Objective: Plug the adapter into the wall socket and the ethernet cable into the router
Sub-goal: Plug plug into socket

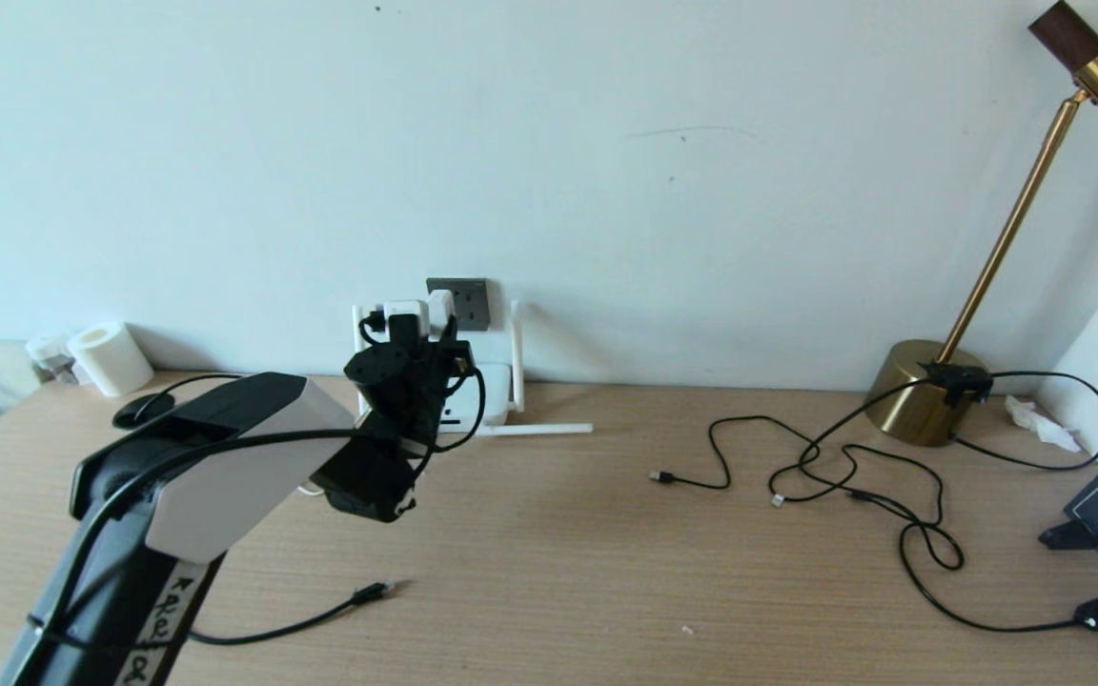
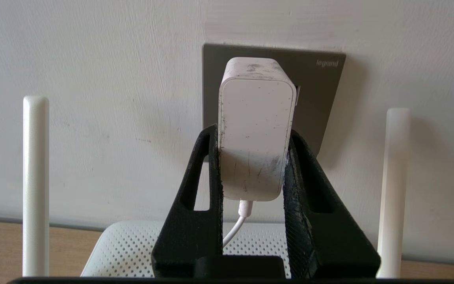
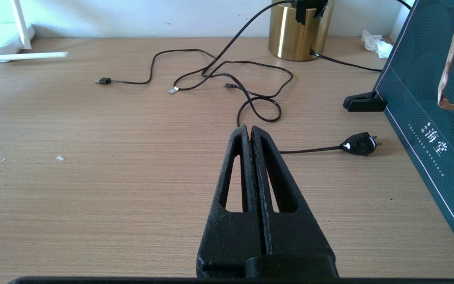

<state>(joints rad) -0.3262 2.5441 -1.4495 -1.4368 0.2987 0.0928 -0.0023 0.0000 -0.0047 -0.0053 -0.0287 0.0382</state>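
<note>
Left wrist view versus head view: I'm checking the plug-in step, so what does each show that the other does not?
Only the left wrist view shows the left tool shut on the small white rounded-square adapter, which sits against the dark grey square wall socket, with the thin white cord hanging below. Only the head view shows the long black ethernet cable loose on the wooden desk, and the brass lamp base. Both show the flat white router, its antennas, the socket and the adapter.

White adapter (image 2: 255,130), dark grey wall socket (image 2: 321,86), white perforated router (image 2: 128,252), black ethernet cable (image 1: 320,617)
</note>
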